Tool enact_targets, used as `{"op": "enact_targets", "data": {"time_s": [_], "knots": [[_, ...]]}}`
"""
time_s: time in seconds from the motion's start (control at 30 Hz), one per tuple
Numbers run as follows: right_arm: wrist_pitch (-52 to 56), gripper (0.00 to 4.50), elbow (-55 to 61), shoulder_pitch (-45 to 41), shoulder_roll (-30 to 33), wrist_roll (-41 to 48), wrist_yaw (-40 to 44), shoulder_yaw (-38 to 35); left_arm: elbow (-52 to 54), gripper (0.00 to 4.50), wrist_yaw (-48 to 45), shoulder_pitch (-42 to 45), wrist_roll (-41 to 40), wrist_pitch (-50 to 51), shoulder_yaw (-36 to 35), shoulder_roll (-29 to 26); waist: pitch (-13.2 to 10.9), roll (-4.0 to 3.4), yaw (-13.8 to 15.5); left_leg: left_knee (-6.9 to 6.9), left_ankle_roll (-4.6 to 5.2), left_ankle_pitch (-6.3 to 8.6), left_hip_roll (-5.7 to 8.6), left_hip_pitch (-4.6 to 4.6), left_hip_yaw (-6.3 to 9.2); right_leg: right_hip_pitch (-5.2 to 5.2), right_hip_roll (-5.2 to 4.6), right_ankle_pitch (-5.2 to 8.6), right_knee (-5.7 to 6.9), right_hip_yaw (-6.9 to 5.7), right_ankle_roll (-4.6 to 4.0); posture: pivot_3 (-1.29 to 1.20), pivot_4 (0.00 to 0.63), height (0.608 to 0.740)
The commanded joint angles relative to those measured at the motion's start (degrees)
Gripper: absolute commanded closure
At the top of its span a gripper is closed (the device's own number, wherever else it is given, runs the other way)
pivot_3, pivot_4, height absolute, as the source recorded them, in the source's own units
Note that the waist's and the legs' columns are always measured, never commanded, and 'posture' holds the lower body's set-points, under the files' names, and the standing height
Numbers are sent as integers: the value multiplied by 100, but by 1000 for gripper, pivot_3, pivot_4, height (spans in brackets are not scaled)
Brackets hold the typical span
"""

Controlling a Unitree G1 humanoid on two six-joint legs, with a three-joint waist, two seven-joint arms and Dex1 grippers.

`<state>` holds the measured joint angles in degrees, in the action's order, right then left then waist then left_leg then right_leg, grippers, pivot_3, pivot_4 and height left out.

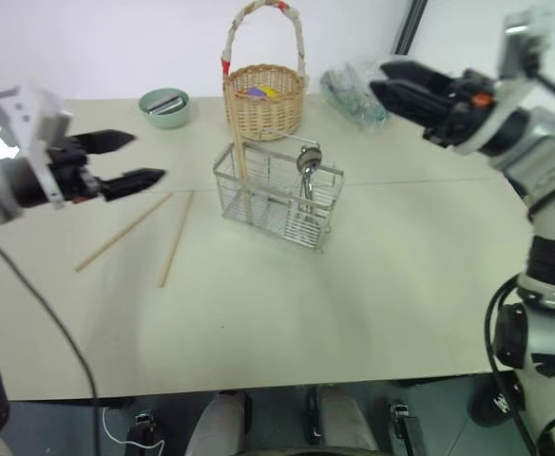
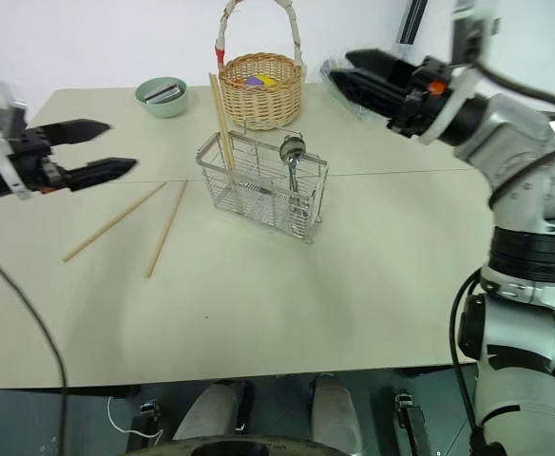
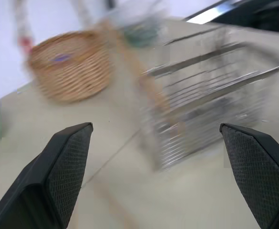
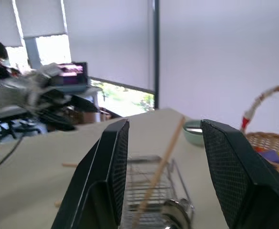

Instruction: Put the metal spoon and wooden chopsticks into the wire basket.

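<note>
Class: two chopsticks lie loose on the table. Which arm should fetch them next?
Probably the left. The left gripper hangs open just beside the two loose chopsticks; the right gripper is raised beyond the wire basket.

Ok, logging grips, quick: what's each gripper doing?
Left gripper: open, empty.
Right gripper: open, empty.

The two eye views look down from up high at the table [image 1: 354,313], and both see the wire basket [image 1: 277,195] in the middle. Each wrist view looks out low between its own fingers, close to that basket.
</note>
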<state>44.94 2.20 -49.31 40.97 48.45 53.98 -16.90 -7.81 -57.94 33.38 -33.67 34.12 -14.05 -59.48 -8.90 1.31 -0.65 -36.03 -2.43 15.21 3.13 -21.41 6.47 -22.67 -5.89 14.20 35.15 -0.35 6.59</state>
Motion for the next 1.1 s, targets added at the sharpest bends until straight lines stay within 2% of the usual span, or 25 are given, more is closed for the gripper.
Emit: {"op": "enact_targets", "data": {"time_s": [0.03, 0.13, 0.3, 0.57, 0.83, 1.1], "knots": [[200, 2100, 664, 355, 151, 388, 183, -102, -1078, 0, -125, 586, 612, -505, 275, -51, 5, 9, 10, -1, 0, 0, -1, 0, 0, 0, 0, 0, -1, -1, 0, 0, 150, 681], [277, 2100, 1106, 785, 195, 481, 88, -96, -2210, 0, 54, 1081, 1353, -774, 822, 153, 10, 15, 8, -7, 0, 0, -1, 1, 1, 3, -1, -1, 1, -3, 2, 0, 150, 681], [462, 2100, 1618, 1324, 317, 715, -88, -204, -3210, 0, -963, 1417, 1938, -1424, 1484, 399, 12, 21, -6, -10, 0, 0, -2, -5, -4, -5, -5, -2, 5, 0, 4, 0, 150, 681], [875, 2100, 2162, 2225, 720, 1337, -483, -807, -5270, 0, -1221, 2233, 2874, -2466, 1835, 511, 14, 33, -3, -5, 9, 5, -2, -16, -10, -16, -15, -2, 3, -1, 5, 0, 150, 681], [1067, 2100, 2451, 2724, 944, 1933, -1158, -1350, -5955, 0, -1087, 1845, 3357, -2908, 1861, 679, 14, 34, 6, -8, 13, 7, -3, -11, -9, -13, -22, -2, 6, -1, 6, 0, 150, 681], [1084, 2100, 2506, 3081, 1269, 2244, -1326, -1616, -6087, 0, -848, 1388, 3620, -3055, 1879, 767, 31, 50, 18, -8, 14, 7, 2, -11, -10, -10, -50, -1, 5, -7, 7, 0, 150, 681]]}}
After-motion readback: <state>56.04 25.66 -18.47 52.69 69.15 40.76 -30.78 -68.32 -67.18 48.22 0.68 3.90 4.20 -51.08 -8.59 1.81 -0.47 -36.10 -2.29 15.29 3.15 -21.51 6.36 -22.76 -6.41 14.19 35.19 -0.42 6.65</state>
